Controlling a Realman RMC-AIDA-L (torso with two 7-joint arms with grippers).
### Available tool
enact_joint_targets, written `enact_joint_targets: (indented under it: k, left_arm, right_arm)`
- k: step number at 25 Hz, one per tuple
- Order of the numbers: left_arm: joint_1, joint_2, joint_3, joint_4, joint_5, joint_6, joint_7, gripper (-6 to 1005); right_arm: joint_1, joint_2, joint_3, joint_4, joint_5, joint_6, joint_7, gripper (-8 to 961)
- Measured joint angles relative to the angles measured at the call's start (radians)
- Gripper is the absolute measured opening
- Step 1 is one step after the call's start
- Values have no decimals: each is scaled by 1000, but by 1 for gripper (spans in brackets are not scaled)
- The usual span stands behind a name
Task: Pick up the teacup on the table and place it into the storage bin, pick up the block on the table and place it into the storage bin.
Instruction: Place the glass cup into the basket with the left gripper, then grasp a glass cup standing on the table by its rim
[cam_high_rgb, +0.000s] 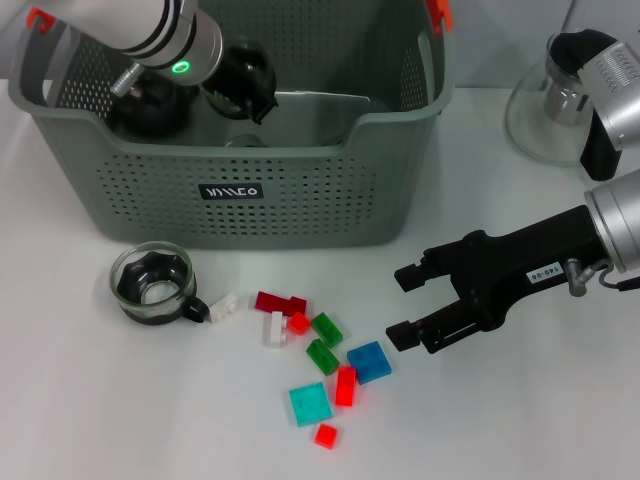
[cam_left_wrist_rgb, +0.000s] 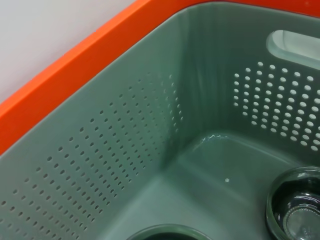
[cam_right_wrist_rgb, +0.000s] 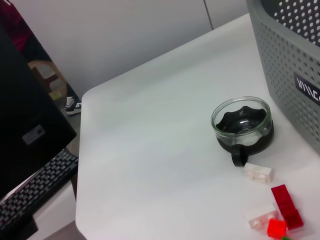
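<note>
Teacup (cam_high_rgb: 152, 283) stands on table (cam_high_rgb: 120, 420) before storage bin (cam_high_rgb: 300, 190); left gripper (cam_high_rgb: 240, 85) inside bin, finger state unclear. Blocks (cam_high_rgb: 320, 360) scattered centre. Right gripper (cam_high_rgb: 405, 305) beside them, jaws parted, empty.

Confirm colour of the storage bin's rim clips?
Orange, on the grey storage bin; the left wrist view shows it best, as a broad orange band along the rim.
</note>
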Motion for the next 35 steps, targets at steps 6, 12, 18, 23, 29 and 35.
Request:
enact_joint_targets:
  k: [6,12,18,23,29,35]
  left_arm:
    - [0,0,16,1,0,-7,-5,92]
    - [4,0,22,1,0,-13,-6,233]
    - [12,-1,20,20,0,-13,-7,311]
    - [35,2,14,80,0,-11,-35,375]
    - [77,3,3,207,-6,18,-91,542]
    - [141,-11,-49,427,-31,131,-98,793]
  right_arm:
    - [0,0,0,0,0,0,0,922]
    - [0,0,0,0,0,0,0,922]
    - [-1,0,1,0,0,-1,0,922]
    - [-1,0,2,0,0,-2,0,922]
    - [-1,0,4,0,0,-1,-3,922]
    - [1,-2,9,-5,0,1,-12,922]
